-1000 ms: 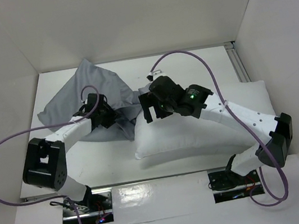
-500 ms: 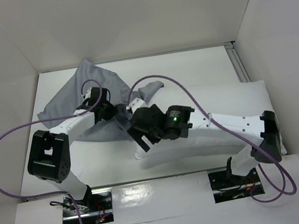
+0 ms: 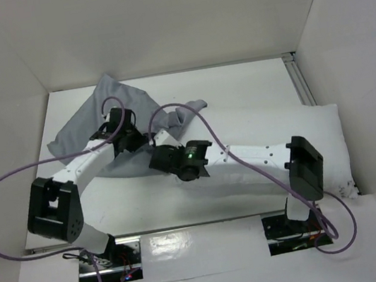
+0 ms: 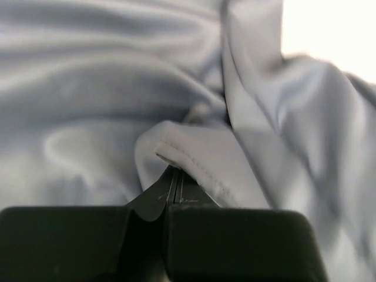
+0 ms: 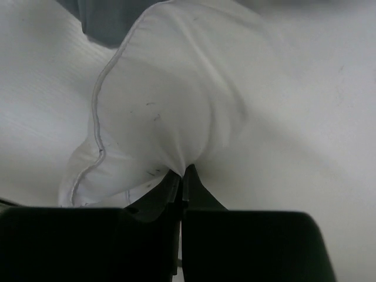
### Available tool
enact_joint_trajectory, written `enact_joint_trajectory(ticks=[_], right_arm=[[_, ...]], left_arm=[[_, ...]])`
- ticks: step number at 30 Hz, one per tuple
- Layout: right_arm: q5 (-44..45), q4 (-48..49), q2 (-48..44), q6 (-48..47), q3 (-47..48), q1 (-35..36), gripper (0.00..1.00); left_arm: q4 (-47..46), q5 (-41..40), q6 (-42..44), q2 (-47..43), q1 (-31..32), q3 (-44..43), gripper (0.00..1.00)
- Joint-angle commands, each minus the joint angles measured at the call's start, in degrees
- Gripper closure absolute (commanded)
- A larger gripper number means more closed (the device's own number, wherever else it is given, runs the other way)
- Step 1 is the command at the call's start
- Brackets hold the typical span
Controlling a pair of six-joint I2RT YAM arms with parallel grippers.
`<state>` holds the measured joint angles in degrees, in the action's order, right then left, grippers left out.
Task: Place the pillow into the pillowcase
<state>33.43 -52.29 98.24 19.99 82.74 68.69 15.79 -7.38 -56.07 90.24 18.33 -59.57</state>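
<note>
Two arms meet near the middle of the white counter [image 3: 243, 82] in the overhead view. The large plump white rectangular pillow [image 3: 315, 128] lies across the right half, its left end under the right arm. The thin wrinkly blue-grey fabric pillowcase [image 3: 107, 104] lies crumpled at the back left, its near right edge touching the pillow's left end. From above, the left pincer [image 3: 144, 142] and the right pincer [image 3: 161, 158] sit just beside each other, but their jaws are lost among wrist housings and cloth.

Only the wrist views show the grips. In the left one, the black fingers are pressed together on a stitched hem fold of the pillowcase, which rises from the tips. In the right one, the fingers are clamped on a piped corner of the pillow, fabric bunching into them. A sliver of grey cloth shows beyond that corner.
</note>
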Motion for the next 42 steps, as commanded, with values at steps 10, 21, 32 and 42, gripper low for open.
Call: enact_joint_trajectory(ticks=[10, 21, 32, 42], right_arm=[[-10.6, 7.5, -3.0, -8.7, 15.4, -12.9, 1.0], [-21.1, 5.4, -0.7, -11.9, 25.5, -20.3, 1.0], [-21.8, 2.3, 0.4, -14.0, 32.1, -22.5, 1.0], [-27.9, 9.7, 2.0, -14.0, 24.2, -23.1, 1.0]], left_arm=[[14.3, 12.2, 12.5, -15.1, 4.3, -4.2, 1.0], [28.1, 14.1, 20.6, -16.1, 10.6, -12.9, 1.0], [39.7, 17.7, 26.0, -13.8, 17.4, -28.7, 1.0], [44.9, 25.2, 31.3, -16.8, 18.0, -35.7, 1.0]])
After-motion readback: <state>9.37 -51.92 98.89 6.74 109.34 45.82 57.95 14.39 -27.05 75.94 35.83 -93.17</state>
